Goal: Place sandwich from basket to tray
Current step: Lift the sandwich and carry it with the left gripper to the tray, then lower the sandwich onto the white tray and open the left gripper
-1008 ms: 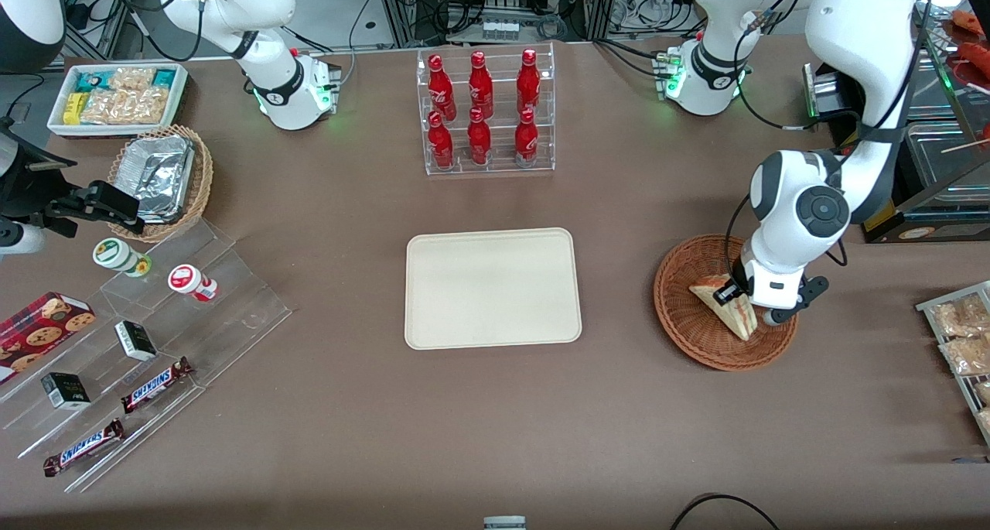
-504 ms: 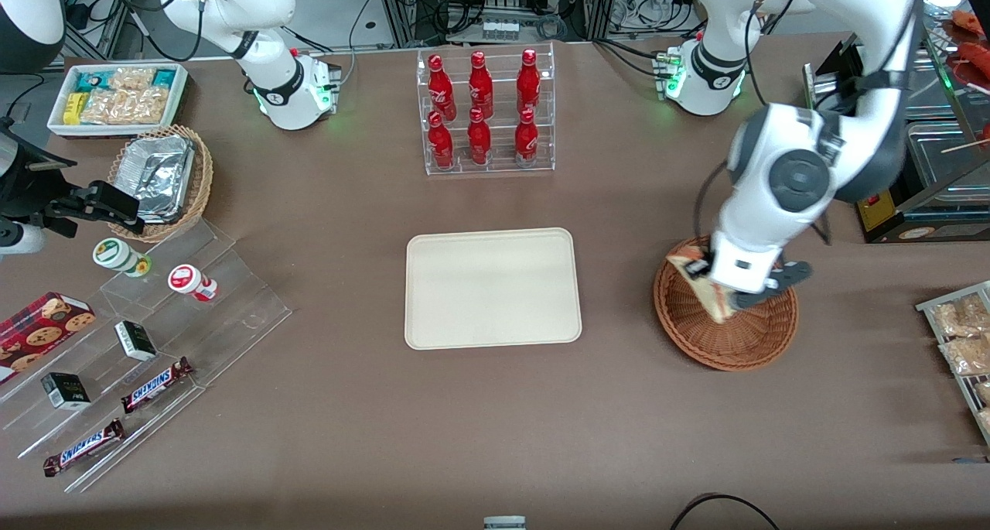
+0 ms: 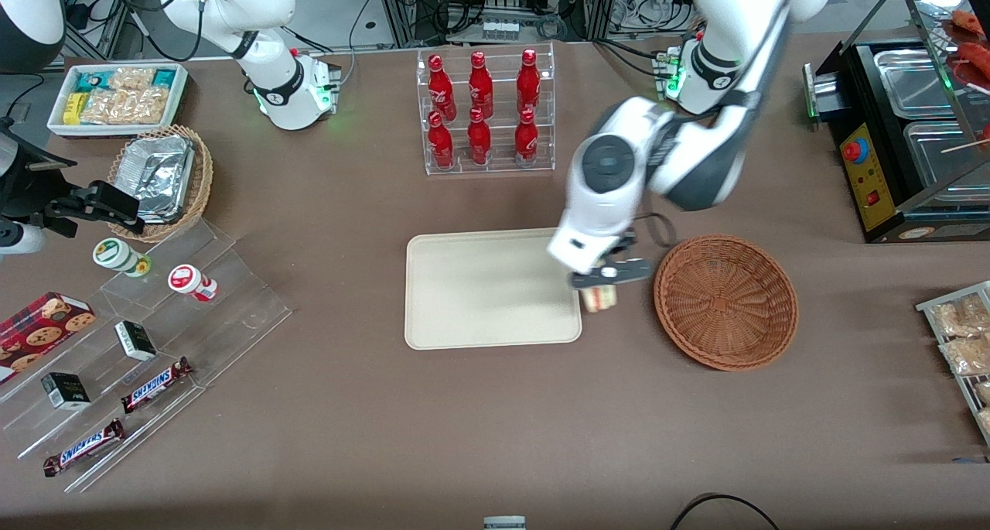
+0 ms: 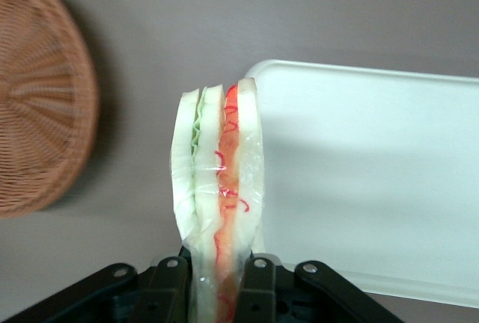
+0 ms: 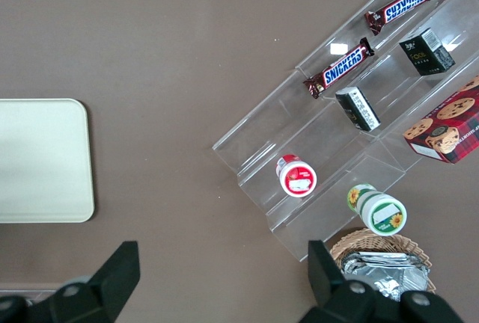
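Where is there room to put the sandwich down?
The whole tray is bare, from rim to rim. The gripper holds the sandwich over the strip of table between the tray's edge and the basket. That strip is narrow. The bottle rack, farther from the camera, is packed full.

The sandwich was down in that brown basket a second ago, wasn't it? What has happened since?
The gripper lifted the sandwich out of the basket and carried it toward the tray; it now hangs between the two, at the tray's edge, jaws shut on it. The basket is left empty. Basket, tray and the bottle rack have not moved.
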You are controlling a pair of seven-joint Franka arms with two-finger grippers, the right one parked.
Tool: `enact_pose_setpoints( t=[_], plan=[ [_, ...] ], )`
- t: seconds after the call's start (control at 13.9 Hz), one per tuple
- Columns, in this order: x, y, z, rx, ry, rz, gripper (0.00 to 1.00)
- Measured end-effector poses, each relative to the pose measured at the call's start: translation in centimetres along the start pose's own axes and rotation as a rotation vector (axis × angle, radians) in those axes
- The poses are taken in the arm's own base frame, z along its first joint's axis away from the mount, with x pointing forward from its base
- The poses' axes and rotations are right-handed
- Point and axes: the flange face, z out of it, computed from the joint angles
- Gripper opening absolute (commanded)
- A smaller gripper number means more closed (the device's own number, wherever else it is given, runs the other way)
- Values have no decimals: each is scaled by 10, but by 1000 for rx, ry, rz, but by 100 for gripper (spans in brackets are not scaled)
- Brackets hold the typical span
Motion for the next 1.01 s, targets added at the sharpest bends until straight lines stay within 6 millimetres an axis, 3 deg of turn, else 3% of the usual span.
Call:
enact_pose_setpoints(
  t=[0.22,0.43,0.65,1.01],
  plan=[
    [-21,67,29,-1,-3,51,19],
    [-34,112,54,-12,2,99,19],
    [-42,135,76,-51,28,125,19],
    [-57,152,110,-48,20,155,19]
  ],
)
